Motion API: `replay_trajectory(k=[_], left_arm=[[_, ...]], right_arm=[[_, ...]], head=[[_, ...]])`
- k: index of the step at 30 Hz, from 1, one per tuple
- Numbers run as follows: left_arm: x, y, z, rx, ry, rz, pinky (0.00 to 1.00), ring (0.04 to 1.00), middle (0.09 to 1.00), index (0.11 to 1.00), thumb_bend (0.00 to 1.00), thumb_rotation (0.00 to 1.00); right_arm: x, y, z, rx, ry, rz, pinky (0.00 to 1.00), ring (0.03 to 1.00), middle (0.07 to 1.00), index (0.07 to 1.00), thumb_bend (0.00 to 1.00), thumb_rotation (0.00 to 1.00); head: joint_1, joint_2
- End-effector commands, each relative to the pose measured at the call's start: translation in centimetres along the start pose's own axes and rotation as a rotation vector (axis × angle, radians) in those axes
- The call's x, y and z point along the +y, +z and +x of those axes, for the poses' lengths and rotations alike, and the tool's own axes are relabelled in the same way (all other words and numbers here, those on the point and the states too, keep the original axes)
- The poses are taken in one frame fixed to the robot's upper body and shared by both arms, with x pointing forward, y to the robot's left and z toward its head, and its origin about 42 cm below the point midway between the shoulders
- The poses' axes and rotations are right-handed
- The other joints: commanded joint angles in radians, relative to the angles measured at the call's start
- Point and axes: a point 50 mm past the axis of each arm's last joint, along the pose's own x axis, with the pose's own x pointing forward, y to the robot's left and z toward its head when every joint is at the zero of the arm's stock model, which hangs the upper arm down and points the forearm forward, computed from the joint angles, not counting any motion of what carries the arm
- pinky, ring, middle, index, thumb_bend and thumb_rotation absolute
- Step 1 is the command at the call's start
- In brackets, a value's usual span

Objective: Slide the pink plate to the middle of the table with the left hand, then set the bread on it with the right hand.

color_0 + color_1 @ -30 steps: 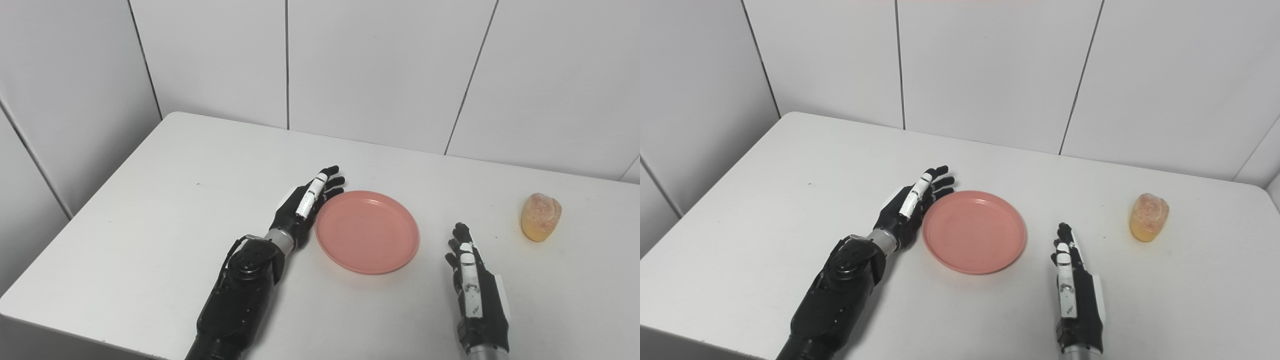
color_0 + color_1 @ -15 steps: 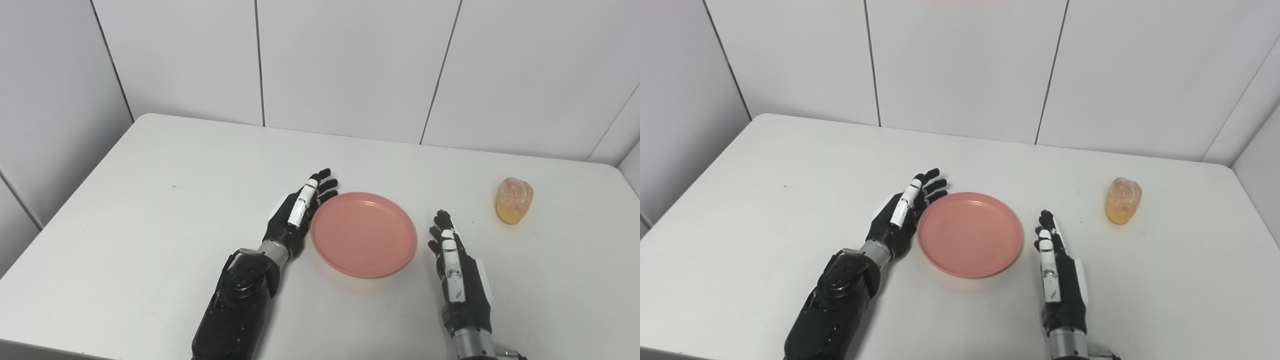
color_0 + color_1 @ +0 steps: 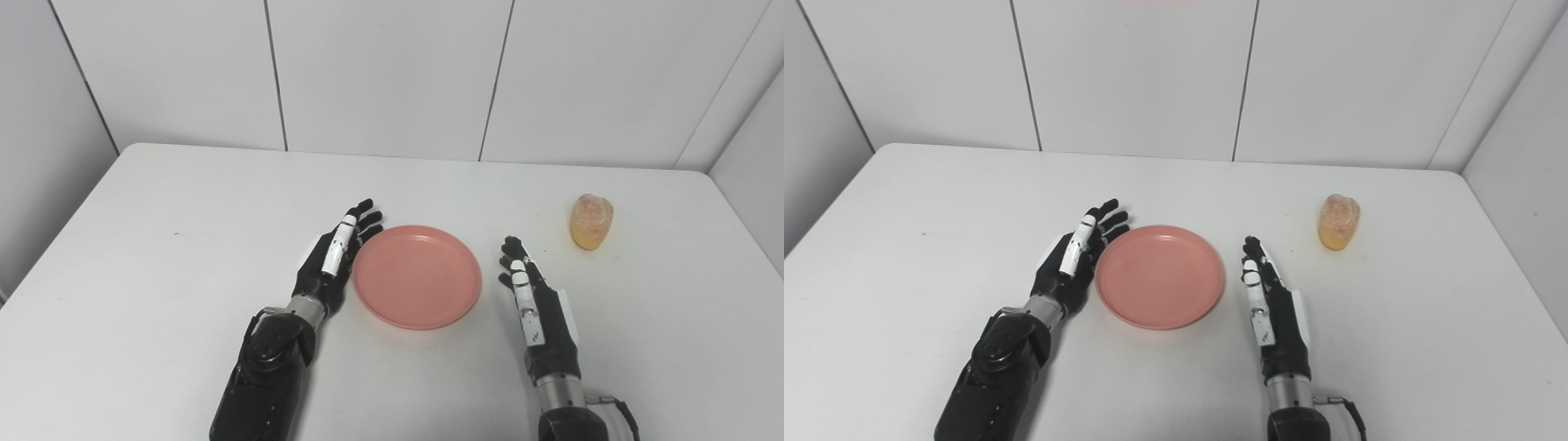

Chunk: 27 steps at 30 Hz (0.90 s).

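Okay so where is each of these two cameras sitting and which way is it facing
Left eye view: on the head, looking down and forward over the white table toward the panelled wall; both forearms rise from the bottom edge, the left hand beside the pink plate.
Right eye view: beside it, a little to the right, facing the same way; the same arms show, the right hand open.
Shared: plate, both hands, and the bread standing apart at the far right.

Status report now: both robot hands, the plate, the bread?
Left robot hand open, against pink plate left rim. Right robot hand open, empty, right of plate. Bread on table, far right, untouched. Path clear.
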Motion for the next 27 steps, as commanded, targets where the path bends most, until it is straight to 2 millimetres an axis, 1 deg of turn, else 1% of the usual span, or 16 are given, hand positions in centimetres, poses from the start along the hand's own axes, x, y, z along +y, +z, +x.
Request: replay_trajectory(k=[1,2,3,5,8,10,11,12,14,16,18,20,23,24,25,27], left_arm=[[0.0,-1.3,-0.6,0.064,-0.008,0.007,0.90,0.892,0.898,0.890,0.35,1.00],[0.0,-1.3,-0.7,0.063,-0.009,0.004,0.90,0.893,0.898,0.889,0.35,1.00],[0.1,-1.2,-0.7,0.063,-0.010,0.004,0.90,0.893,0.897,0.889,0.35,1.00],[0.2,-1.2,-0.8,0.063,-0.012,0.005,0.90,0.893,0.898,0.892,0.35,1.00],[0.3,-1.2,-0.9,0.066,-0.016,0.007,0.90,0.896,0.901,0.896,0.35,1.00],[0.4,-1.1,-0.9,0.066,-0.021,0.007,0.90,0.900,0.904,0.900,0.35,1.00],[0.5,-1.2,-0.9,0.068,-0.023,0.008,0.90,0.901,0.905,0.901,0.35,1.00],[0.5,-1.2,-0.9,0.069,-0.024,0.009,0.90,0.900,0.904,0.902,0.35,1.00],[0.5,-1.1,-0.9,0.068,-0.029,0.012,0.90,0.898,0.903,0.902,0.35,1.00],[0.6,-1.2,-1.0,0.063,-0.031,0.015,0.89,0.893,0.900,0.899,0.35,1.00],[0.7,-1.3,-1.1,0.062,-0.032,0.016,0.89,0.892,0.900,0.898,0.36,1.00],[0.7,-1.3,-1.1,0.061,-0.033,0.016,0.89,0.891,0.898,0.895,0.35,1.00],[0.9,-1.5,-1.0,0.064,-0.036,0.022,0.89,0.893,0.899,0.899,0.35,1.00],[0.9,-1.5,-1.0,0.065,-0.036,0.023,0.89,0.889,0.896,0.895,0.35,1.00],[0.9,-1.5,-1.0,0.064,-0.035,0.022,0.89,0.883,0.892,0.892,0.34,1.00],[1.0,-1.6,-1.0,0.064,-0.034,0.017,0.88,0.879,0.889,0.890,0.34,1.00]], right_arm=[[-0.1,2.8,1.5,-0.170,-0.017,-0.033,0.86,0.892,0.894,0.886,0.21,1.00],[-0.2,3.2,1.8,-0.185,-0.021,-0.050,0.85,0.884,0.886,0.880,0.21,1.00],[-0.3,3.5,1.9,-0.193,-0.027,-0.063,0.85,0.881,0.884,0.878,0.23,1.00],[-0.5,4.2,2.3,-0.212,-0.033,-0.086,0.84,0.882,0.888,0.881,0.26,1.00],[-0.9,4.8,2.9,-0.256,-0.042,-0.118,0.82,0.881,0.898,0.888,0.29,0.97],[-1.5,5.3,3.6,-0.275,-0.061,-0.147,0.82,0.876,0.894,0.890,0.34,0.97],[-1.9,5.6,4.1,-0.288,-0.070,-0.159,0.81,0.874,0.892,0.890,0.36,0.96],[-2.1,5.8,4.4,-0.297,-0.076,-0.166,0.83,0.877,0.892,0.892,0.38,0.97],[-2.5,6.4,4.9,-0.314,-0.089,-0.188,0.83,0.877,0.890,0.894,0.41,0.99],[-3.1,7.3,5.7,-0.325,-0.110,-0.245,0.81,0.875,0.884,0.890,0.45,1.00],[-3.4,8.0,6.3,-0.340,-0.133,-0.290,0.80,0.875,0.882,0.889,0.46,1.00],[-3.9,8.8,7.0,-0.370,-0.161,-0.342,0.76,0.839,0.862,0.875,0.46,0.97],[-4.8,10.4,8.2,-0.420,-0.199,-0.432,0.78,0.851,0.865,0.872,0.48,0.98],[-5.0,10.8,8.6,-0.428,-0.210,-0.456,0.80,0.863,0.869,0.876,0.52,0.98],[-5.3,11.3,8.9,-0.433,-0.220,-0.479,0.80,0.862,0.867,0.874,0.54,0.98],[-5.8,12.0,9.7,-0.433,-0.237,-0.518,0.80,0.859,0.865,0.873,0.56,0.97]], head=[[-0.023,-0.002],[-0.044,-0.005],[-0.056,-0.007],[-0.072,-0.009],[-0.087,-0.013],[-0.092,-0.014],[-0.111,-0.020],[-0.111,-0.020],[-0.120,-0.026],[-0.133,-0.038],[-0.139,-0.042],[-0.146,-0.046],[-0.155,-0.049],[-0.162,-0.051],[-0.162,-0.051],[-0.171,-0.053]])
